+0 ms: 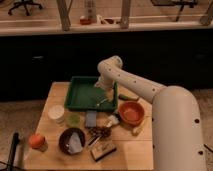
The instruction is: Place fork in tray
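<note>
gripper (pixel 102 92) hangs over the tray (pixel 79 93) (grip state can't be told); fork (pixel 103 102) just beneath it.

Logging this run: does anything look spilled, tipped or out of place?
Nothing stands out: the orange bowl and dark bowl sit upright, and the end effector hangs over the right side of the tray.

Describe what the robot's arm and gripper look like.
The arm is smooth and cream-white, built of thick rounded tubular segments with a bulbous joint, widening to a bulky shoulder. No cables show, just small dark dots along the segments. The gripper, over the large dark-green rectangular plastic tray, looks equally pale.
</note>
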### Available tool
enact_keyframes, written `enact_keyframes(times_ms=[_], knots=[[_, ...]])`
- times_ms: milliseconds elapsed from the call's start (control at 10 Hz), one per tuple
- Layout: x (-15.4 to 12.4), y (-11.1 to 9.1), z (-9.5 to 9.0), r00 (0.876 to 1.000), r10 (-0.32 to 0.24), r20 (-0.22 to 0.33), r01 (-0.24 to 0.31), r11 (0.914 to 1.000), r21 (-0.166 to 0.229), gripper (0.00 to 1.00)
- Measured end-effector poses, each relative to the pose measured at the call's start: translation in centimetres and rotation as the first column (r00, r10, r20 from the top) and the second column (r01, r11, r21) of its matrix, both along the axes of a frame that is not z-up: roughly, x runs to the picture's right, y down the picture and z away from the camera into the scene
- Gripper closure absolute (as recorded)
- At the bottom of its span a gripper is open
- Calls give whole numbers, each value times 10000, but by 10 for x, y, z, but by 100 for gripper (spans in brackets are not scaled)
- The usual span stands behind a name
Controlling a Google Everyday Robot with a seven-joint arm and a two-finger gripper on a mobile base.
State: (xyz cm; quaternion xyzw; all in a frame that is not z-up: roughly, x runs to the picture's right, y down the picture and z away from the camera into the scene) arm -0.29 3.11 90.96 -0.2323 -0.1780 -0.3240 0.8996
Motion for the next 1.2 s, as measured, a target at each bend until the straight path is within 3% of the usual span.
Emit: enact_keyframes(times_ms=[1200], knots=[[-7, -4, -10, 9998, -206, -28, 206, 9998, 58, 20]])
